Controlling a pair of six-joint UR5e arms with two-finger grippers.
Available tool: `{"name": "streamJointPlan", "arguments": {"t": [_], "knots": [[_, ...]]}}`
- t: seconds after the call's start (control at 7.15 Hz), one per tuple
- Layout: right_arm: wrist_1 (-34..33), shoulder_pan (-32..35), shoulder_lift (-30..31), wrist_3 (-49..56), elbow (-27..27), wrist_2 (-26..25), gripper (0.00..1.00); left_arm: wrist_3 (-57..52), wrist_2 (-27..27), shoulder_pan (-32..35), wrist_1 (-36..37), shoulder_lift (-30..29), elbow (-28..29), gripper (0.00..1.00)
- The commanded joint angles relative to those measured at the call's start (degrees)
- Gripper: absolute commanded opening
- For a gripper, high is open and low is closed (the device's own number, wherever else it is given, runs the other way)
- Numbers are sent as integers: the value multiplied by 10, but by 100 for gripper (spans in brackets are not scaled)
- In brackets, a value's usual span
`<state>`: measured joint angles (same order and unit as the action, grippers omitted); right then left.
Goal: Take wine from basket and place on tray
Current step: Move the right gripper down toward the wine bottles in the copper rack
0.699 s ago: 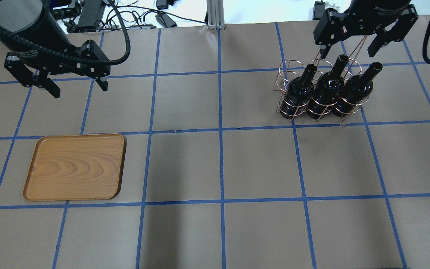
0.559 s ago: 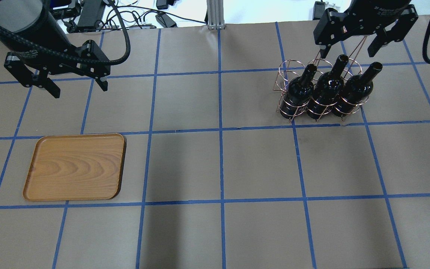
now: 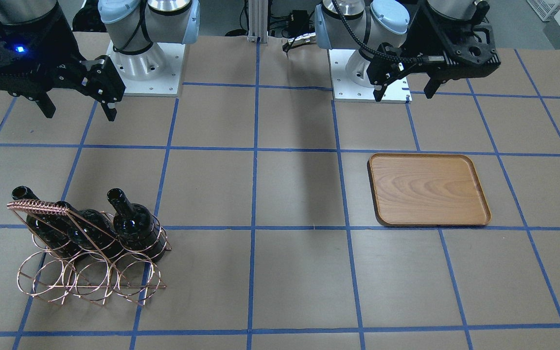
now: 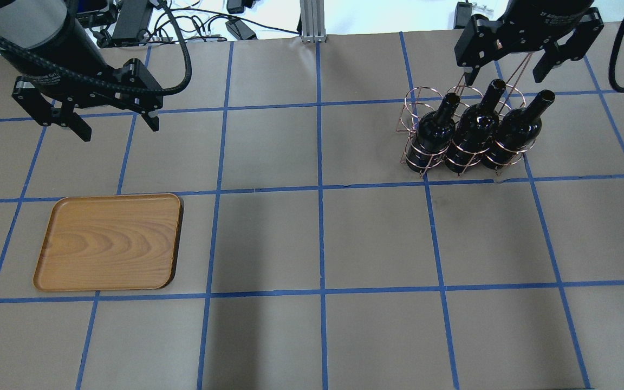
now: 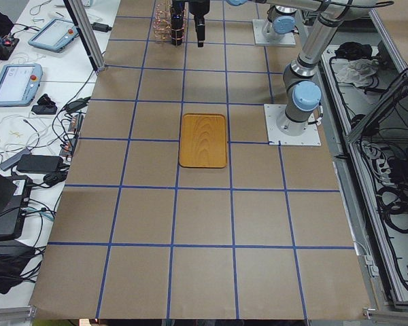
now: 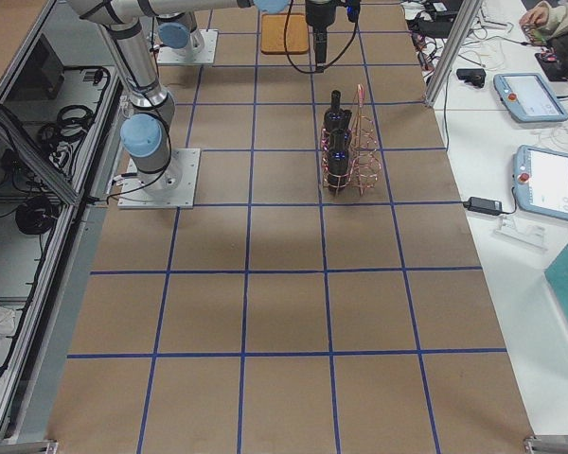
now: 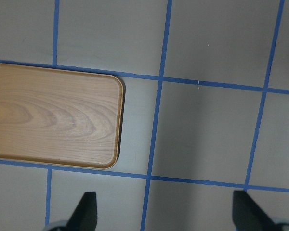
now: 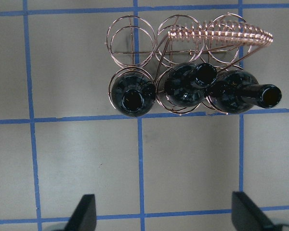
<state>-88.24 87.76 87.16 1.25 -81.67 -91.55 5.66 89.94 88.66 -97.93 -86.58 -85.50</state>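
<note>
Three bottles [image 4: 472, 130] stand in the basket's [image 4: 409, 105] robot-side rings, shoulders touching, well apart from the tray [image 4: 109, 241].

Right gripper [image 3: 79, 113] hovers high, short of the basket, fingers wide and empty. Left gripper [image 4: 118, 129] is also wide, near the tray.

Risks:
- a finger snags the coil bar [image 8: 216, 36] beside the necks
- the light basket lifts with a bottle
- glossy glass slips
</note>
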Motion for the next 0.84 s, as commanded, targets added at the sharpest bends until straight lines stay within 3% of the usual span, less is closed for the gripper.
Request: {"name": "streamJointPlan", "arguments": {"t": [0.0,0.56,0.7], "knots": [[-45,-27,-38,59,-2,-16,97,-1,0,1,6,-3,-3,100],[-172,-42,-76,61,-80,-10,100,-7,0,0,29,-10,-4,100],[-175,-42,-83,62,-80,-13,100,-7,1,0,29,-10,-4,100]]}}
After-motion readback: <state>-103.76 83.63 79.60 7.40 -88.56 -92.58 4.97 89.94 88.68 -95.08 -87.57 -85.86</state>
